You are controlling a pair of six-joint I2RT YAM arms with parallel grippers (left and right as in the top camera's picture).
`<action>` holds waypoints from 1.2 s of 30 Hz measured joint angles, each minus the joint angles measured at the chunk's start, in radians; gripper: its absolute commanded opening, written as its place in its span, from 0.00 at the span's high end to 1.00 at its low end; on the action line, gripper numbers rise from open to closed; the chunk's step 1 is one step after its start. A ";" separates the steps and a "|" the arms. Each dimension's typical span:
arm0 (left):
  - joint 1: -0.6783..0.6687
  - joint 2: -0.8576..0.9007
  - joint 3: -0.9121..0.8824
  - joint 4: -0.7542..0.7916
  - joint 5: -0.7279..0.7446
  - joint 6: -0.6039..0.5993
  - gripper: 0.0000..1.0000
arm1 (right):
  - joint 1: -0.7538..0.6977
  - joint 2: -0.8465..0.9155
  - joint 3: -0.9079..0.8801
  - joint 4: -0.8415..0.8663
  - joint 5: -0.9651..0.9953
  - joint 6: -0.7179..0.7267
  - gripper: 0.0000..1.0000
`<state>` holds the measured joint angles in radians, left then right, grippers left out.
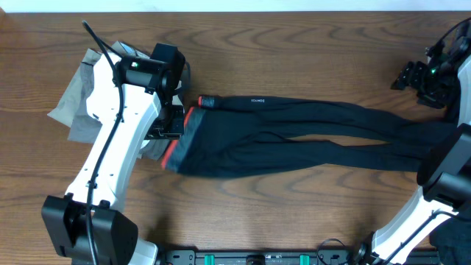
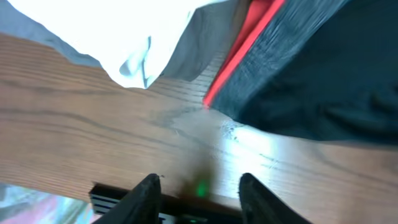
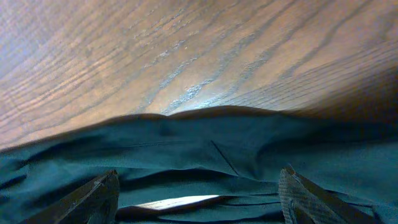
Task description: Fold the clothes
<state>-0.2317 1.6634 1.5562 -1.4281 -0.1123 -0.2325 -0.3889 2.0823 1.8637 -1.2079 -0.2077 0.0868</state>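
The long black leggings (image 1: 309,136) lie flat across the table, with the grey waistband and its coral-red edge (image 1: 179,140) at the left and the legs running right. My left gripper (image 1: 168,124) hangs over the waistband end. In the left wrist view it is open and empty (image 2: 198,186) above bare wood, and the red edge (image 2: 239,53) is just ahead of it. My right gripper (image 1: 409,76) is near the leg ends at the far right. In the right wrist view it is open and empty (image 3: 202,199) above the dark fabric (image 3: 205,149).
A grey and white garment pile (image 1: 77,99) lies at the left, partly under my left arm. It also shows in the left wrist view as white cloth (image 2: 106,31). Another black piece (image 1: 456,243) lies at the bottom right corner. The wooden table (image 1: 294,59) shows around the leggings.
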 measured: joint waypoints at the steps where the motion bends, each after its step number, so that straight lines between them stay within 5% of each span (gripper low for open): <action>1: 0.000 0.000 0.000 0.005 0.000 -0.002 0.53 | 0.003 0.000 -0.003 0.001 0.000 0.000 0.20; 15: -0.074 0.021 -0.001 0.394 0.245 0.135 0.43 | 0.080 0.000 -0.021 0.024 -0.028 -0.009 0.17; 27: -0.117 0.320 -0.003 0.516 0.245 0.204 0.44 | 0.089 0.000 -0.022 -0.006 -0.032 -0.011 0.17; 33: -0.116 0.394 -0.004 0.539 0.221 0.211 0.93 | 0.089 0.000 -0.022 -0.008 -0.032 -0.012 0.17; 36: -0.116 0.395 -0.003 0.542 0.217 0.212 0.94 | 0.089 0.000 -0.022 -0.007 -0.032 -0.012 0.17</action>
<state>-0.3481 2.0583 1.5528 -0.8856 0.1047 -0.0204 -0.2996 2.0823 1.8416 -1.2152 -0.2394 0.0746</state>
